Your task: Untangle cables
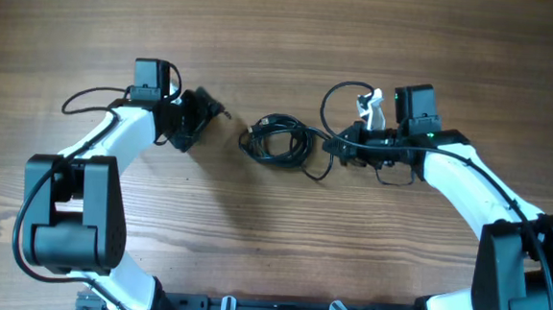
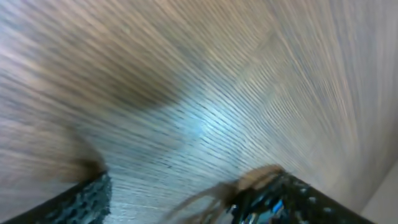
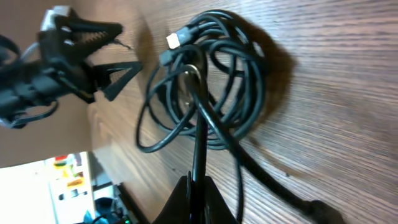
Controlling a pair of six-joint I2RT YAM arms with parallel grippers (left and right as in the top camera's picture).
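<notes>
The cables [image 1: 279,141] lie as one black coil in the middle of the table, a pale plug tip [image 3: 174,40] showing at its top. My right gripper [image 1: 333,147] sits at the coil's right edge, shut on one black strand [image 3: 200,137] that runs out of the coil straight into the jaws [image 3: 198,183]. My left gripper [image 1: 210,115] hovers left of the coil, apart from it, open. The left wrist view is motion-blurred; its two fingers [image 2: 81,199] stand far apart with only wood between them. In the right wrist view the left gripper [image 3: 124,50] shows spread jaws.
A cable tail [image 3: 311,208] trails off the coil toward the front right. Thin black arm wires loop beside the left arm [image 1: 88,97] and above the right arm [image 1: 343,90]. Both arm bases [image 1: 70,229] stand at the front corners.
</notes>
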